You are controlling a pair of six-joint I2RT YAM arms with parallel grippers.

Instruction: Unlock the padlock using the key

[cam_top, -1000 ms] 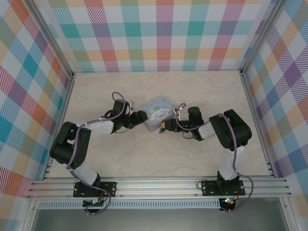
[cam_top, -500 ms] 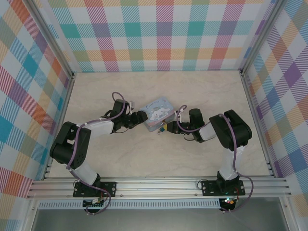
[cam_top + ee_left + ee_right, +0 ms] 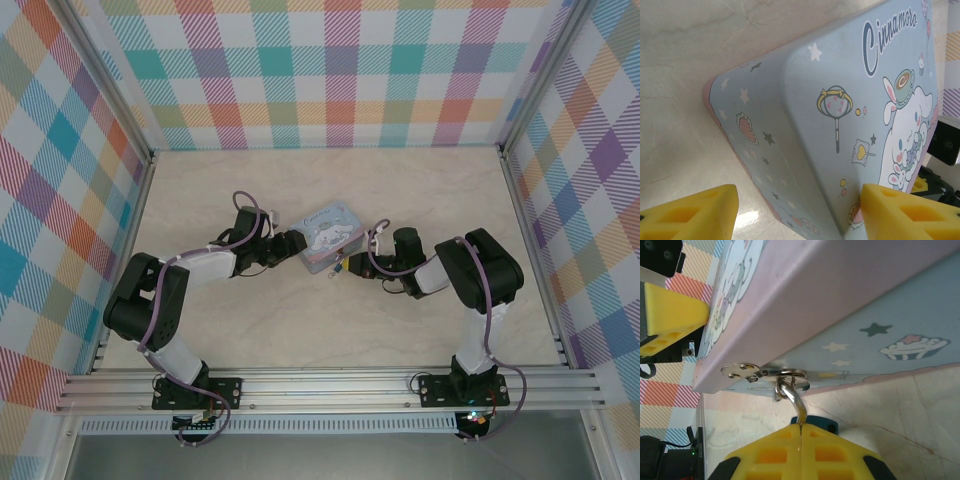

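Plaid walls closed in the pale marble table on three sides, and a metal rail ran along its near edge. Bare tabletop lay open behind, ahead and to both sides of your work, which sat mid-table, well away from every wall.

Your two arms bent inward and met at the tin, a pale-blue rectangular box with pink edging, stars and a cartoon rabbit on its lid. It lay flat, turned at an angle to the rail.

Your left gripper stood released at the tin's left end. Its wrist view showed what the top view could not: the yellow fingers spread wide to either side of the tin's corner, with tabletop visible between one finger and the tin's side.

Your right gripper reached the tin's near-right side. From its own wrist, the gripper was clenched, the two yellow pads pressed flush along one seam. The padlock hung there, at the tin's front: a sliver of its blue body peeked just beyond the fingertips, and its thin silver shackle ran from the seam up through the silver hasp. You could not tell whether the pads pinched anything.
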